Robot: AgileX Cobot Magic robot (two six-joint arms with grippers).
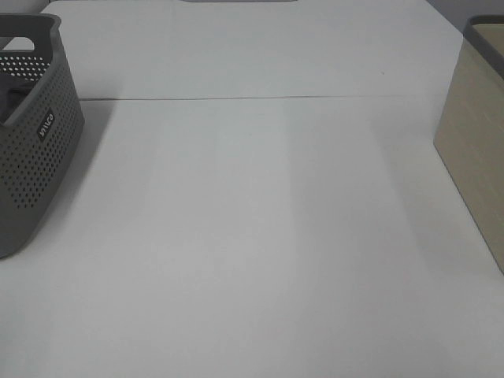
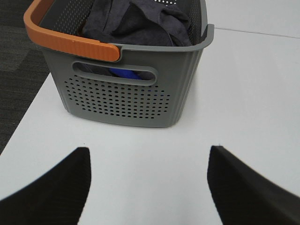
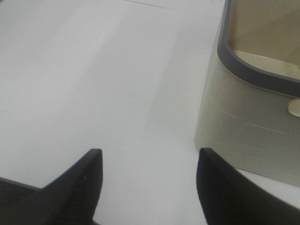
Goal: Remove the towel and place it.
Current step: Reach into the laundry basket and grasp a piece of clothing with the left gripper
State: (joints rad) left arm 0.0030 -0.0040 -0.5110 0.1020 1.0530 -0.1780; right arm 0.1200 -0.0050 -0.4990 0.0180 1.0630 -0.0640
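The left gripper (image 2: 149,150) is gaping empty toward the towel (image 2: 136,21) bunched in the ten-o'clock basket (image 2: 126,98), probably readying a reach; the right gripper (image 3: 149,151) is likewise gaping empty

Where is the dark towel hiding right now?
The towel is bunched up inside the grey basket, which stands at the table's left edge in the high view; a blue cloth peeks through the handle slot below it.
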